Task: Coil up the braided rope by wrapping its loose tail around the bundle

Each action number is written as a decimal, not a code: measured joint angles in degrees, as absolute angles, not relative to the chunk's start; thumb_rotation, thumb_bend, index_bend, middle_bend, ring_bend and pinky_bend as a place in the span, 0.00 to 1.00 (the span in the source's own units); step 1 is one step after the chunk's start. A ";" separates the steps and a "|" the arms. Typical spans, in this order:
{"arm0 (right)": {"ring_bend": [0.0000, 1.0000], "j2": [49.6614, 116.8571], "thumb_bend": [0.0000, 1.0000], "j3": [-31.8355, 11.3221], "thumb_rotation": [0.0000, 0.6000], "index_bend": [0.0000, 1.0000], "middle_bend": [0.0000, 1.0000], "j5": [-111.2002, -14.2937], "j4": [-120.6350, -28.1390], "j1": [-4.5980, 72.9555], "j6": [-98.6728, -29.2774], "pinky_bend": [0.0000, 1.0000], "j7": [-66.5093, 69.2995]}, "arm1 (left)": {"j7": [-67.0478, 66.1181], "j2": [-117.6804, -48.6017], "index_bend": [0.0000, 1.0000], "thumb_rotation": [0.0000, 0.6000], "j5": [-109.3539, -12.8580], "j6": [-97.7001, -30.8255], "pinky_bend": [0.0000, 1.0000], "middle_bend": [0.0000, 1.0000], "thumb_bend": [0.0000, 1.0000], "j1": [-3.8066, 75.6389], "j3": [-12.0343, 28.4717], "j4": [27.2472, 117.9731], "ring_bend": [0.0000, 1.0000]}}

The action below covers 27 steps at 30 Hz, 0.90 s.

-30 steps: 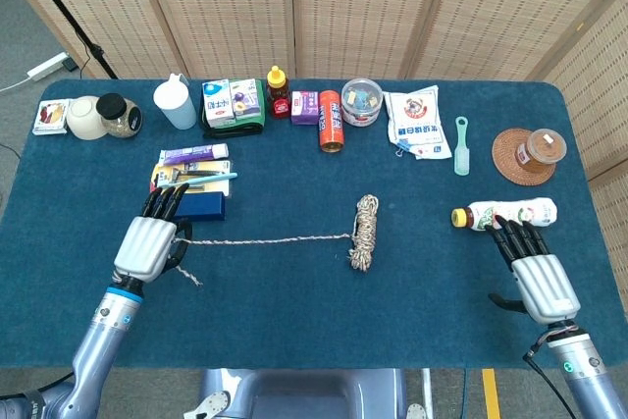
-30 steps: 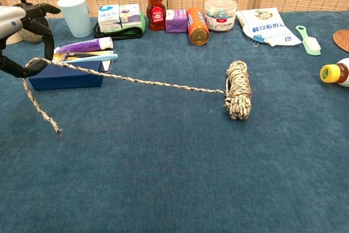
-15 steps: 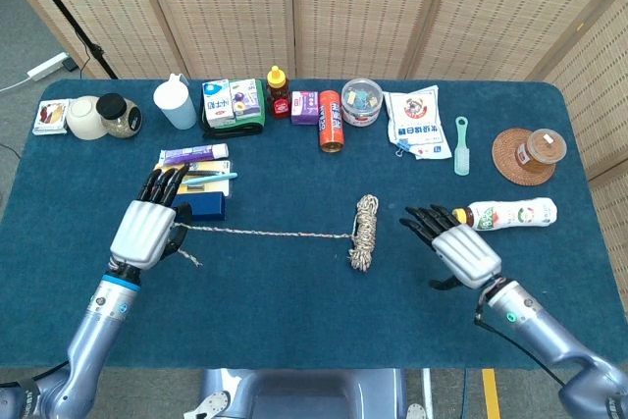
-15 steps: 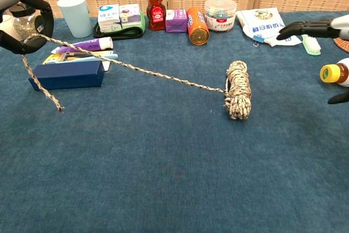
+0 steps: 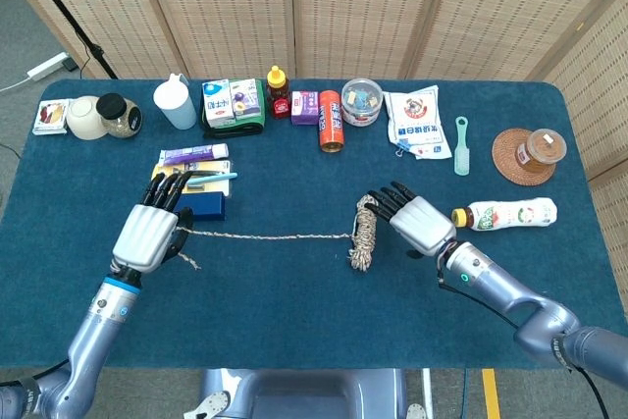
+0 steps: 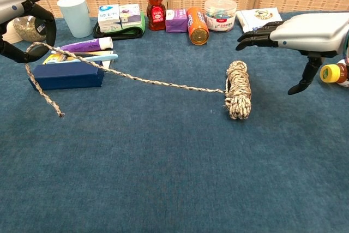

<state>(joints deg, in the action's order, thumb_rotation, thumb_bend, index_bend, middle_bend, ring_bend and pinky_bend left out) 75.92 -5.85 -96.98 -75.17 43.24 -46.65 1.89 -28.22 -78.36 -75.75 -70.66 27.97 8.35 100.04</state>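
Holding rope tail (image 6: 131,78): left hand (image 5: 147,234) clamped | right hand (image 5: 420,223) spread, above bundle (image 6: 238,97)

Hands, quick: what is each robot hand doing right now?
Left robot hand: holding the rope's loose tail, lifted off the table.
Right robot hand: open, holding nothing, above the rope bundle.
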 measured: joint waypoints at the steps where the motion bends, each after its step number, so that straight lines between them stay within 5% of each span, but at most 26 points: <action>1: 0.00 76.36 0.00 -5.91 1.00 0.07 0.00 -96.67 -74.81 43.72 -46.17 0.00 1.89 | -28.23 -78.55 0.59 1.00 -75.70 -70.53 0.00 0.00 0.43 28.07 8.31 99.78 0.00; 21: 0.00 83.49 0.03 -5.83 1.00 0.15 0.00 -92.05 -69.59 50.84 -39.67 0.00 -4.68 | -27.69 -80.14 0.59 1.00 -74.32 -69.71 0.00 0.00 0.43 28.97 8.02 97.45 0.00; 27: 0.00 86.01 0.15 -5.18 1.00 0.30 0.02 -90.99 -67.27 52.36 -38.27 0.00 -5.94 | -27.70 -79.99 0.59 1.00 -74.07 -69.74 0.00 0.00 0.43 29.08 7.99 97.29 0.00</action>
